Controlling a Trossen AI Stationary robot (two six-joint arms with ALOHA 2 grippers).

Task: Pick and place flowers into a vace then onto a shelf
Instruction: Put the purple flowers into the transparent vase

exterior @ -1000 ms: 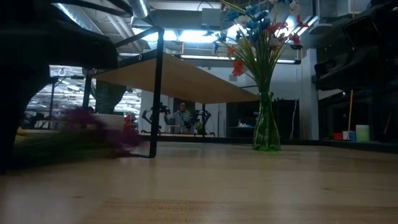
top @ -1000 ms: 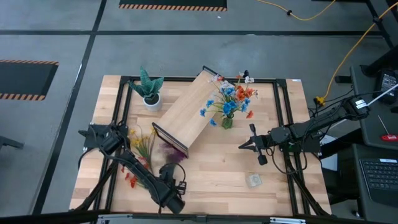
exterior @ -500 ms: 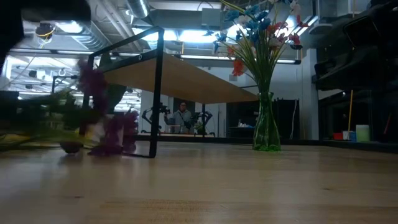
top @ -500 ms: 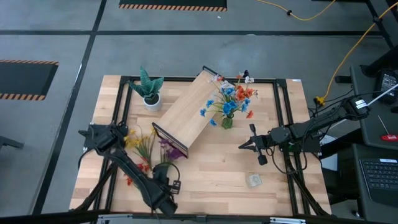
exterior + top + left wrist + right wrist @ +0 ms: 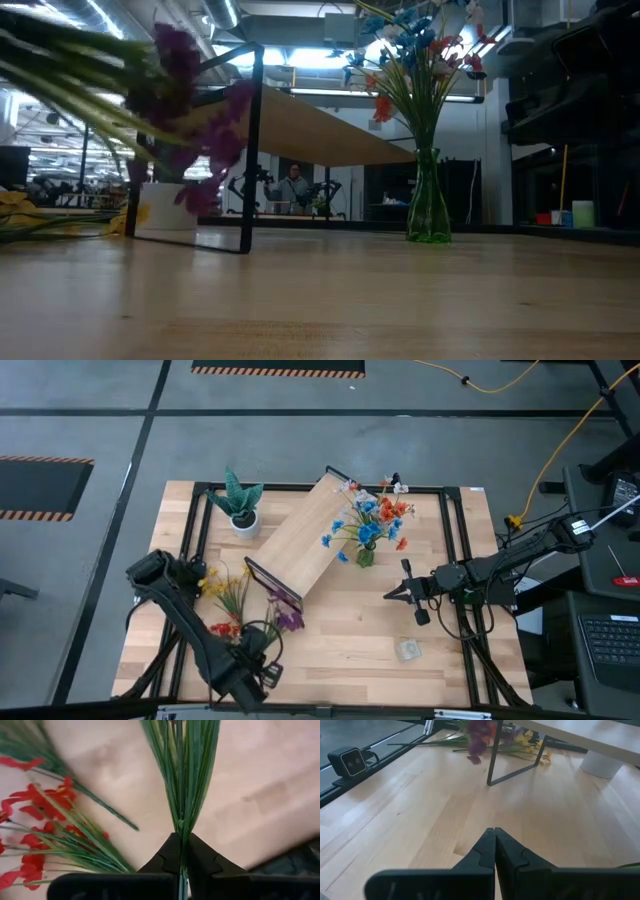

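Note:
My left gripper (image 5: 258, 650) is near the table's near edge, shut on a purple-blossomed sprig (image 5: 288, 618). In the low view its blossoms (image 5: 190, 120) hang in the air. More flowers lie flat on the table: yellow ones (image 5: 222, 590) and red ones (image 5: 222, 630), the red also seen from the left wrist (image 5: 40, 815). The green vase (image 5: 366, 556) stands upright beside the shelf (image 5: 300, 540) and holds several sprigs (image 5: 425, 45). My right gripper (image 5: 390, 595) waits shut to the right of the vase, touching nothing. My left gripper pinches the purple sprig's bundle of thin green stems (image 5: 181, 854) between its two fingers, near the stems' lower end. The fingers come from the table's near side, and the stems run on straight past the fingertips and fan out. The sprig is lifted clear of the table.
A spiky green plant in a white pot (image 5: 240, 510) stands at the far left, by the shelf's end. The shelf lies slantwise across the middle; its black leg (image 5: 492, 755) stands near the purple blossoms. A small pale square item (image 5: 407, 650) lies near the right near corner.
My left gripper has risen. The purple sprig, which lay on the table by the shelf's leg, is now lifted clear, and its blossoms have swung up and toward the right.

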